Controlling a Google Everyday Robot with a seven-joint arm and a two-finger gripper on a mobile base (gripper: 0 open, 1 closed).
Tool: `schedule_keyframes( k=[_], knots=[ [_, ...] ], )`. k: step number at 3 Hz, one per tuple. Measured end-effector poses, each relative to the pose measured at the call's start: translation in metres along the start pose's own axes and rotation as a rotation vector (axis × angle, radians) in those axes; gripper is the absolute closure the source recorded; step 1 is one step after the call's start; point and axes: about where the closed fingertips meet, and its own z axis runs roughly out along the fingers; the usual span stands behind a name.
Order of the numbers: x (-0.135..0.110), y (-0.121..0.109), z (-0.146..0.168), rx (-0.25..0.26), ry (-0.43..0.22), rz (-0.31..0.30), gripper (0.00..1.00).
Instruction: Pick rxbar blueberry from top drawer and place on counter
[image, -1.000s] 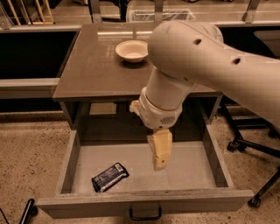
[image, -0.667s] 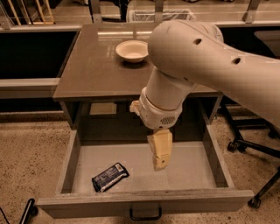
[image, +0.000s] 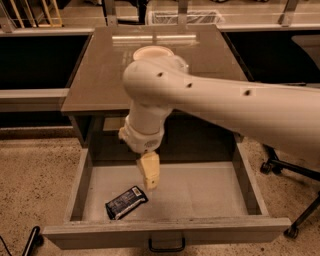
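The rxbar blueberry, a dark flat bar with white lettering, lies on the bottom of the open top drawer, near its front left. My gripper hangs down into the drawer from the big white arm. Its tan tip is just right of the bar's far end and slightly behind it, close to it but apart from it. The gripper holds nothing. The grey-brown counter lies above and behind the drawer.
A white bowl stands on the counter, partly hidden by my arm. The drawer's dark handle is at the front edge. Office chair legs stand on the floor to the right. A dark pole base is at bottom left.
My arm and gripper have moved left inside the drawer, closer to the bar. The arm now covers part of the bowl. The bar has not moved.
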Motion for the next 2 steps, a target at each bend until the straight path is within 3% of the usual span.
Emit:
schedule_keyframes(
  k=[1,2],
  knots=[
    [-0.014,-0.020,0.054,-0.028,-0.004,-0.063,0.00],
    [-0.032,-0.023,0.094,-0.045,0.002,-0.119,0.14]
  ],
)
